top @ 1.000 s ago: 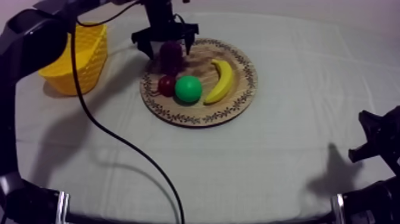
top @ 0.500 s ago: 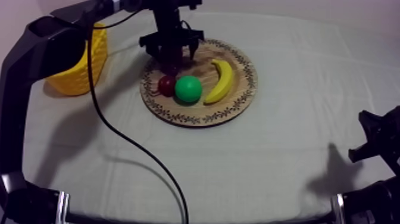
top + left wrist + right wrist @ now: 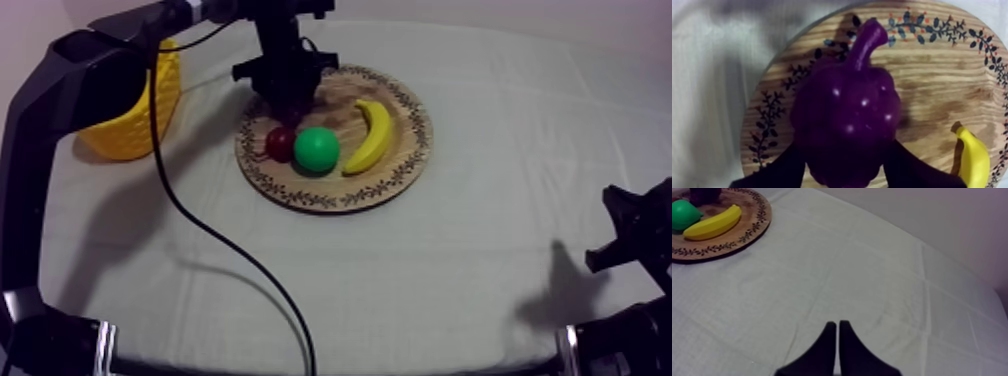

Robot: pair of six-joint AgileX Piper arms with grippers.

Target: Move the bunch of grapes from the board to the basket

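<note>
The purple bunch of grapes (image 3: 847, 120) lies on the round wooden board (image 3: 400, 150) at its far left side, stem pointing away from the wrist. My left gripper (image 3: 285, 88) is down over it, and its black fingers (image 3: 779, 170) press against both flanks of the bunch, so it is shut on the grapes (image 3: 290, 98). The yellow basket (image 3: 135, 120) stands left of the board, partly behind my left arm. Low at the right edge of the table, my right gripper (image 3: 837, 323) hangs shut on nothing.
On the board also lie a small red fruit (image 3: 280, 143), a green pear (image 3: 317, 148) and a banana (image 3: 370, 135). The banana (image 3: 972, 160) is apart from the grapes. A wide stretch of cloth (image 3: 400, 280) runs in front of the board.
My left gripper came down over the grapes from a wide-open stance and drew its fingers in against them. The right arm has not moved.
</note>
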